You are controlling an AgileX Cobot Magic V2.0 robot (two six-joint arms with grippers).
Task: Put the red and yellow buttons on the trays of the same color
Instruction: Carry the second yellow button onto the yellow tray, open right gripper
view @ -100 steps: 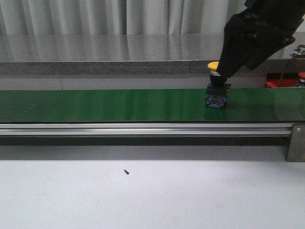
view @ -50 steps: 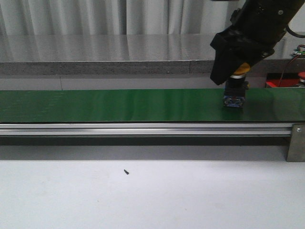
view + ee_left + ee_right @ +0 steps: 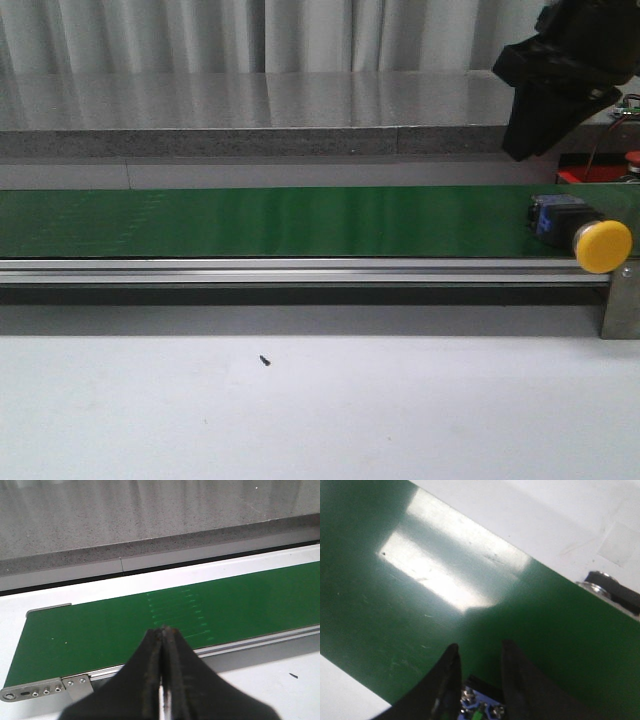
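Yellow button [image 3: 602, 245] lies tipped on the green belt [image 3: 280, 220], cap toward us, just below the right gripper [image 3: 479, 680], whose jaws are parted and empty; left gripper [image 3: 162, 645] is pinched closed, far off.

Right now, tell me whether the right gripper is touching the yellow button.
Apart. The front view shows the right gripper raised above the green belt, with the wall visible between it and the yellow button, which lies tipped on its side.

My right gripper [image 3: 522, 150] is clear of the yellow button [image 3: 602, 245], which has toppled onto its side (cap toward the camera), farther right along the belt [image 3: 300, 220].
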